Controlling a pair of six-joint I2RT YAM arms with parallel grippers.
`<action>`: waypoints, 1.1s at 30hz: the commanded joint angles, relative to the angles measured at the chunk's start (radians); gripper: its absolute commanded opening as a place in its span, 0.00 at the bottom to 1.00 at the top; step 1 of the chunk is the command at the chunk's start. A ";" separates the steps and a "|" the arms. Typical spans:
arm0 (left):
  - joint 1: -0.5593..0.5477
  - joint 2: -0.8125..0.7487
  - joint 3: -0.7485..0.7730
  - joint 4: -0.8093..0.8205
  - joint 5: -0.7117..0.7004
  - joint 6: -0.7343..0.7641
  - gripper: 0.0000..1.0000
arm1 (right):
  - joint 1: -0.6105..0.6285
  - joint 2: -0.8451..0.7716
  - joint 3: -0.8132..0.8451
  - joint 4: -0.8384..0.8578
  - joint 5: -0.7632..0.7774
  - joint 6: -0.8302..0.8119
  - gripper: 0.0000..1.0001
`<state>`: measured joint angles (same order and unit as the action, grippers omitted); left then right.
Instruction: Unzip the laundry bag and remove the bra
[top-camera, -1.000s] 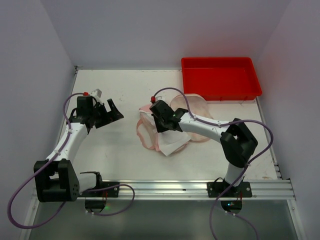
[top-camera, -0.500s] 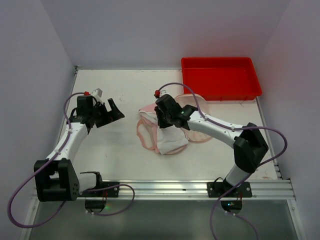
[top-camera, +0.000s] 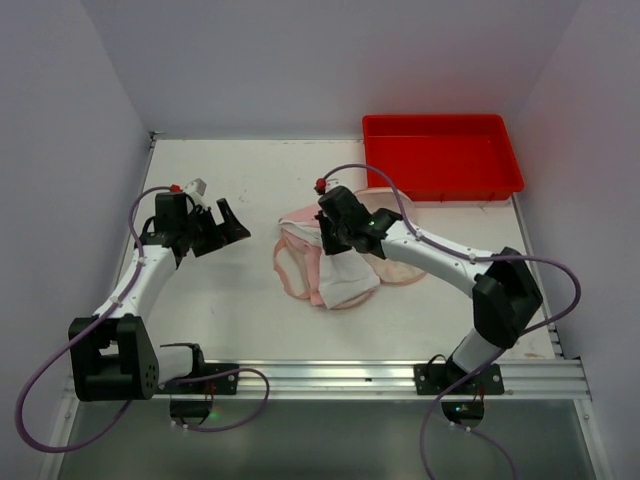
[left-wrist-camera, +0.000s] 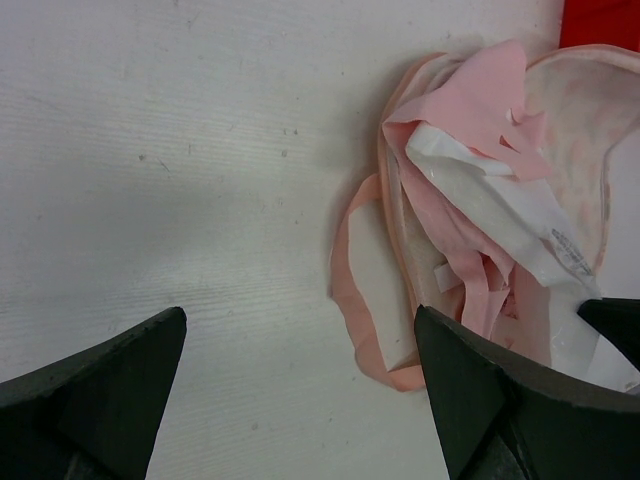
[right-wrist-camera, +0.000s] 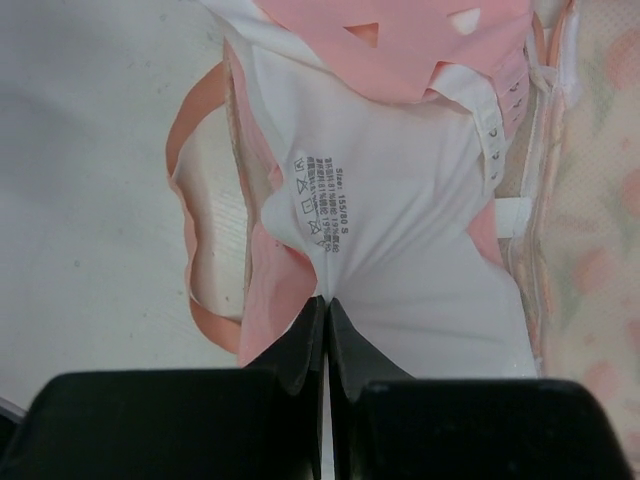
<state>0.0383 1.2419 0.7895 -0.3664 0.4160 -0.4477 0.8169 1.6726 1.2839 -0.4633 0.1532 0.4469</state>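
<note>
Near the middle of the counter (top-camera: 230, 300), just in front of the red tray (top-camera: 440, 155): the removal stage of the task. The bag (right-wrist-camera: 590, 200), cream with a pink print, lies flat. Its mouth looks unzipped. The bra, pink outside and white inside with its care label (right-wrist-camera: 320, 195) showing, is spread on top of the left part of the opened bag. No view shows whether a strap or the hook band lies inside the opening. Judged from this, the unzipping is done and the garment is most of the way out.

The right end effector (right-wrist-camera: 325, 305) has its jaws fully together. The tips meet on the near edge of the bra's white side, where creases in the cloth run toward them, so it appears to hold a thin pinch of the bra and nothing else. The left end effector (left-wrist-camera: 300, 400) has its jaws spread wide and empty. It hovers over bare counter to the left of the garment, apart from it.

Next move, as judged: draw the pinched cloth away from the bag toward bare counter, low and steady so the thin grip does not slip. The idle left arm could pin the bag if it drags along.
</note>
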 joint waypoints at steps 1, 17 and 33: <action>0.009 -0.001 -0.001 0.026 0.024 0.027 1.00 | -0.004 -0.152 0.009 0.017 -0.044 -0.066 0.00; 0.011 -0.012 -0.001 0.026 0.000 0.024 1.00 | -0.151 -0.432 0.337 -0.110 -0.227 -0.175 0.00; 0.009 -0.006 -0.006 0.020 -0.025 0.027 1.00 | -0.682 0.100 0.825 -0.127 0.074 0.028 0.00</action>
<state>0.0387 1.2415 0.7891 -0.3645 0.3973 -0.4477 0.1947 1.7050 2.0193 -0.5800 0.1577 0.3901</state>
